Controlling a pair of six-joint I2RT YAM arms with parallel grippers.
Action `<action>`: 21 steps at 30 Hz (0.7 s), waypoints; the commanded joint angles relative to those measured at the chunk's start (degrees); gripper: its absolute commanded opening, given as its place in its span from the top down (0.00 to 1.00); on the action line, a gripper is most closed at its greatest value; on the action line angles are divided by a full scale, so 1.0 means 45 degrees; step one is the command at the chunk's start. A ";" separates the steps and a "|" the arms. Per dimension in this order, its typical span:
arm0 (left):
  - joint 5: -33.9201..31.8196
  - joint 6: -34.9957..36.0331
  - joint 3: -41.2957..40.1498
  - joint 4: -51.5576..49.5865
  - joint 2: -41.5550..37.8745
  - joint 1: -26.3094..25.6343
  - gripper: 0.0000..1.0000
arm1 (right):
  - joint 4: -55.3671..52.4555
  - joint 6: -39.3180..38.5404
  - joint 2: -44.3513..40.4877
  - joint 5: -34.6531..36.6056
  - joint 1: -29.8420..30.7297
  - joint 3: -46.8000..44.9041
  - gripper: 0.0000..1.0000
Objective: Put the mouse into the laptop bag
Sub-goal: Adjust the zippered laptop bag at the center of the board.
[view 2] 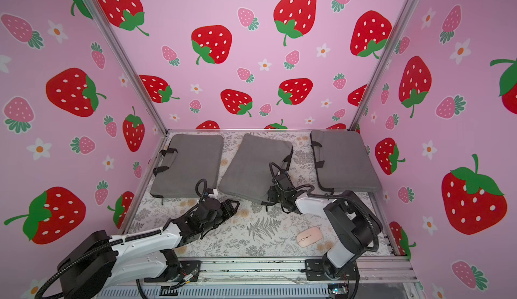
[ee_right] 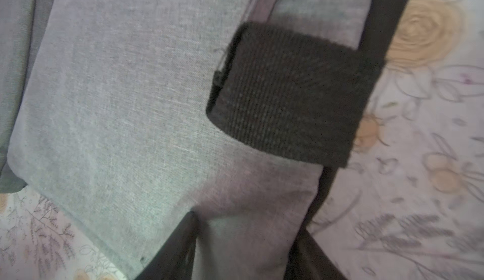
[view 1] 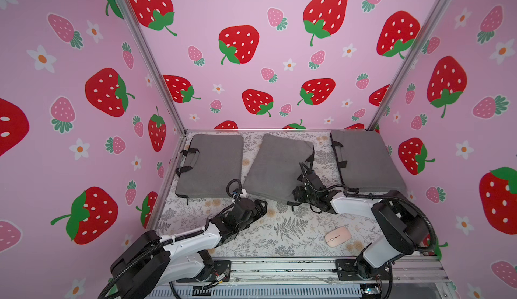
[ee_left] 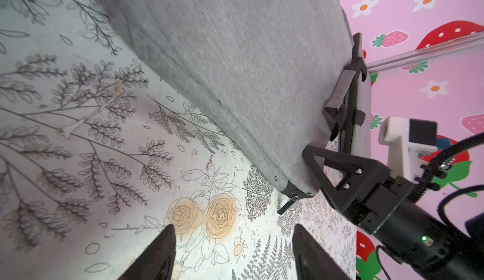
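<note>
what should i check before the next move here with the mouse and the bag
1. mouse lying free on the table, untouched: ok
2. left gripper open and empty, near the middle bag corner: ok
3. right gripper straddling that bag's edge by the handle: ok
4. right gripper's hold on the edge is firm: cannot tell
5. bag unzipped enough for the mouse: cannot tell
</note>
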 commanded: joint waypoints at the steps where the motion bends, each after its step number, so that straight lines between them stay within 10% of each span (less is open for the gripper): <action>1: -0.0550 -0.0140 0.0135 -0.0162 -0.0071 -0.0033 0.29 | -0.0240 -0.0234 0.0543 -0.0414 0.0151 0.0891 0.48; 21: -0.1124 0.0151 -0.0401 -0.0939 -0.1695 -0.0010 0.27 | -0.3158 -0.0629 -0.1954 0.3749 0.4142 0.0106 0.41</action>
